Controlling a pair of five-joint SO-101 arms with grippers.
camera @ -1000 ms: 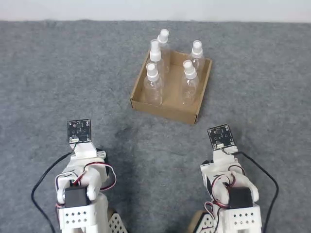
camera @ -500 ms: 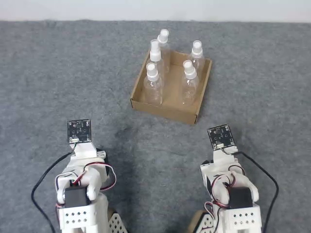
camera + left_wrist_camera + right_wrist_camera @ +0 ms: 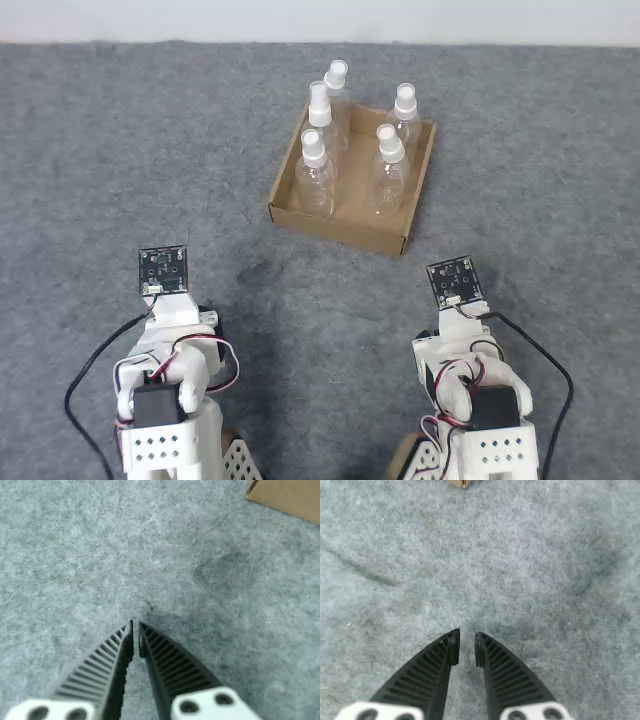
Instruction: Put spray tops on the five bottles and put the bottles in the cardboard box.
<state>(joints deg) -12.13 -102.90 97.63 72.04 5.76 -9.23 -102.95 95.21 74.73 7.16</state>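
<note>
The cardboard box (image 3: 340,222) lies open at the far middle of the grey mat. Several clear bottles stand upright in it, each with a white spray top, among them one at the front left (image 3: 314,172), one at the front right (image 3: 389,168) and one at the back (image 3: 337,88). Both arms are folded back at the near edge, far from the box. My left gripper (image 3: 136,626) is shut and holds nothing, just above bare mat. My right gripper (image 3: 466,636) is likewise shut, with a thin slit between its tips and nothing held.
Grey felt mat (image 3: 120,150) covers the table, with a pale wall strip along the far edge. A corner of the box (image 3: 285,495) appears ahead of the left gripper, and a scrap of its edge (image 3: 460,482) ahead of the right one.
</note>
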